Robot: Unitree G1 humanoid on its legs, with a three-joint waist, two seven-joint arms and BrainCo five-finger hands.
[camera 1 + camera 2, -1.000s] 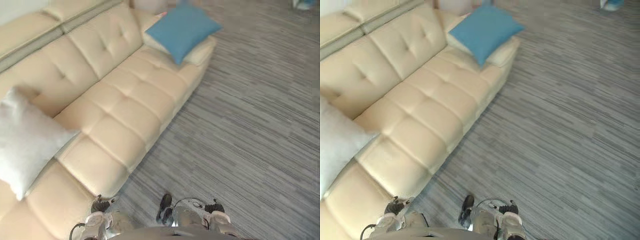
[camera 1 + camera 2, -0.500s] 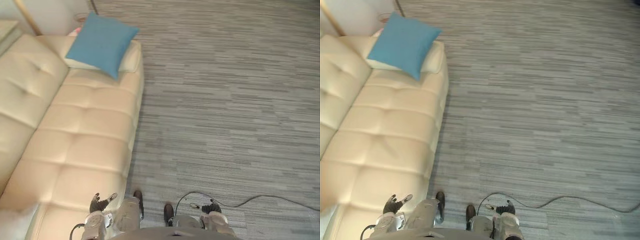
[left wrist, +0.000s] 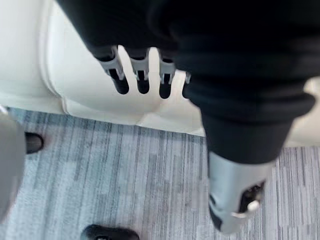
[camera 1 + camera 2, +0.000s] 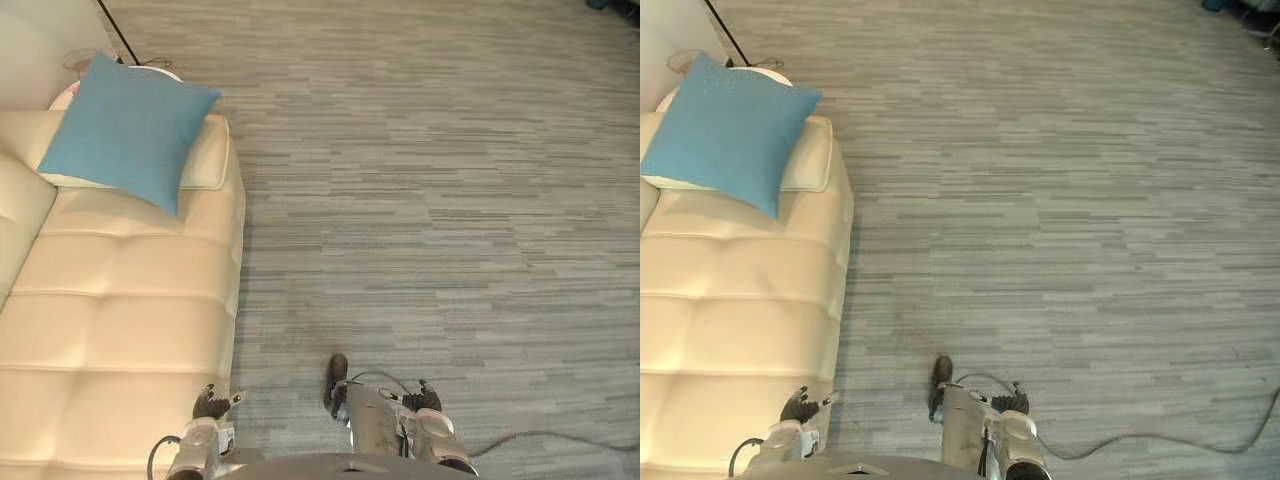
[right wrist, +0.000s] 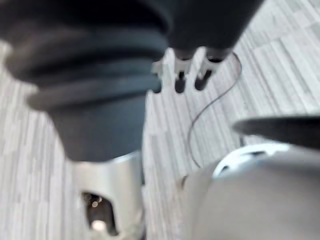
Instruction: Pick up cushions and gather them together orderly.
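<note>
Hanging low at the bottom edge of the eye views: left hand (image 4: pixel 212 404), fingers straight and relaxed, holding nothing, over the front edge of the cream sofa (image 4: pixel 120 330). Right hand (image 4: pixel 423 398), bottom centre-right, fingers likewise loose and empty, above the grey striped carpet (image 4: pixel 430 200).

Item sought: one blue cushion (image 4: pixel 128 135), upper left of frame, lying tilted against the sofa's cream armrest (image 4: pixel 207 160), well apart from both hands.

Behind it: a white round side table (image 4: pixel 765 72), mostly hidden, and a thin dark pole (image 4: pixel 118 30).

Step in hand, by judgement: approach; no cushion grasped yet.

Next move calls for: closing on the sofa's far end, reaching one or both hands to the cushion's edges, and curling the fingers on the fabric. Gathering place: cannot be told from these views.
</note>
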